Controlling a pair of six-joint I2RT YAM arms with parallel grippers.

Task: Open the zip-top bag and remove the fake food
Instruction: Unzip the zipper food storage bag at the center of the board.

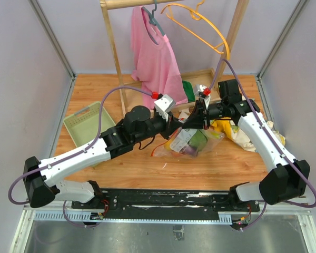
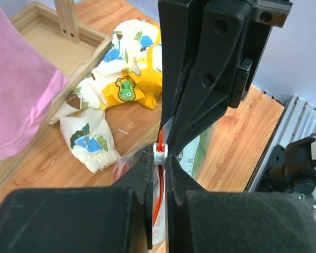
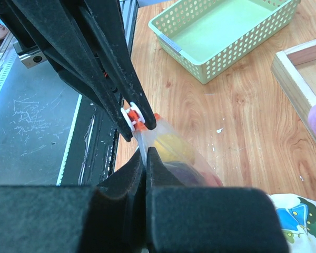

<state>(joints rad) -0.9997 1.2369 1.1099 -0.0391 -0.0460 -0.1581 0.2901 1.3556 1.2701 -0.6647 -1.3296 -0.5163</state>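
We are looking at the zip-top bag (image 1: 174,145) lying in the middle of the wooden table (image 1: 147,168), just near of the wooden rack (image 1: 116,58). Its mouth is turning up toward the two arms meeting over it. The fake food (image 1: 198,141) is sitting inside the clear plastic, and we are making out green, yellow and purple pieces through it.

The left gripper (image 2: 159,161) is reaching in from the left with its fingers pressed together on the bag's orange-red zipper strip (image 2: 159,195). The small white slider (image 3: 130,116) is sitting right at its fingertips. The right gripper (image 3: 146,153) is coming in from the right with its fingers also squeezed together. It is pinching the thin plastic edge of the bag just beside that slider, so the two sets of fingertips are almost touching.

To the left, well apart from the bag, a pale green tray (image 1: 87,121) is resting on the table. To the right, a dinosaur-print cloth (image 2: 121,79) is lying crumpled under the right arm. On the far side, a pink shirt (image 1: 152,58) and an orange hanger (image 1: 200,26) are hanging from the rack.
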